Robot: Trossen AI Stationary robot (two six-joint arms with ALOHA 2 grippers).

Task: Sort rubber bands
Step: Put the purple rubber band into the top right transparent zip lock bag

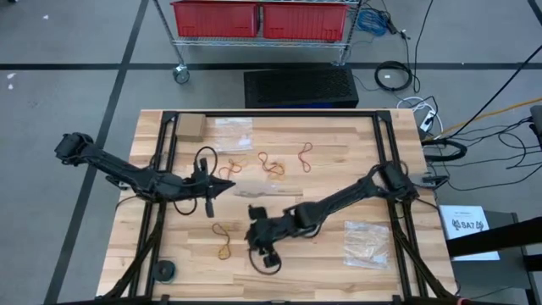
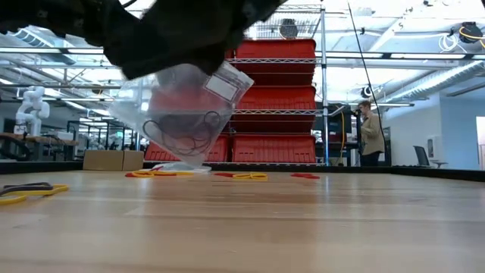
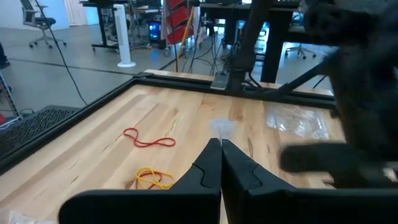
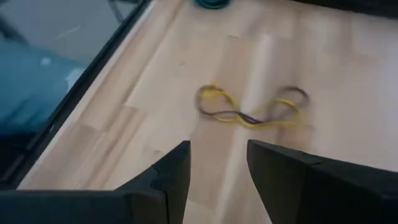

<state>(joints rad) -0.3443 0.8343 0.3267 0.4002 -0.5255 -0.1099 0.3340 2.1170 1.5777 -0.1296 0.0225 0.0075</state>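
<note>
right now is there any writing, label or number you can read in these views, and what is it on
White sheet of paper off the table's right edge, high view: dark print, looks like "SA7".
White label on the clear plastic bag hanging in the low view: no legible text.
Small brown cardboard box at the wooden table's back left: no marking visible.
Red storage bins behind: no readable labels.
Nothing else carries text.

Yellow and red rubber bands (image 3: 149, 141), pale wooden table (image 1: 339, 263)

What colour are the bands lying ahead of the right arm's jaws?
Yellow bands, tangled with a darker one; right wrist view.
</note>
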